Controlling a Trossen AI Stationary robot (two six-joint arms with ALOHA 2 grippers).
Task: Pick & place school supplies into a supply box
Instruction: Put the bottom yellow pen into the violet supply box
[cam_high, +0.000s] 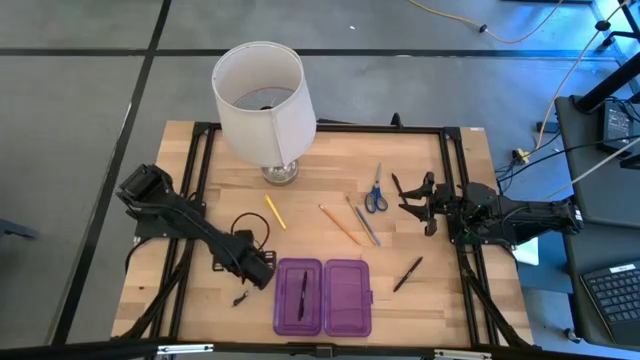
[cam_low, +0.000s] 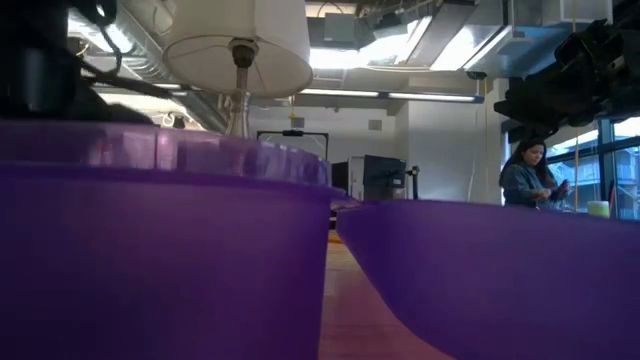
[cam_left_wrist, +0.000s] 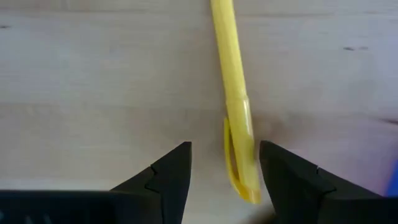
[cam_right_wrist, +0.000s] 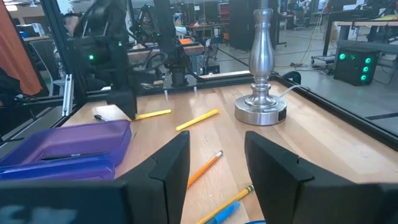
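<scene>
L hand (cam_left_wrist: 221, 171) low over the tabletop (cam_high: 320, 175), fingers wide apart w/ a yellow pen (cam_left_wrist: 235, 99) lying between them, not gripped. R hand (cam_high: 420, 205) open, empty, near scissors (cam_high: 375, 192). Purple box (cam_high: 322, 297) open at front edge, 1 dark pen (cam_high: 303, 293) inside. Pencils (cam_high: 350, 222) mid-tabletop; another pen (cam_high: 407, 274) right of box.

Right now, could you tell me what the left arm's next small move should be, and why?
Probably close the left end effector on the yellow pen: the pen lies on the wood between its open fingers, nearer one finger, and is not yet gripped. It could then go to the purple supply box.
</scene>
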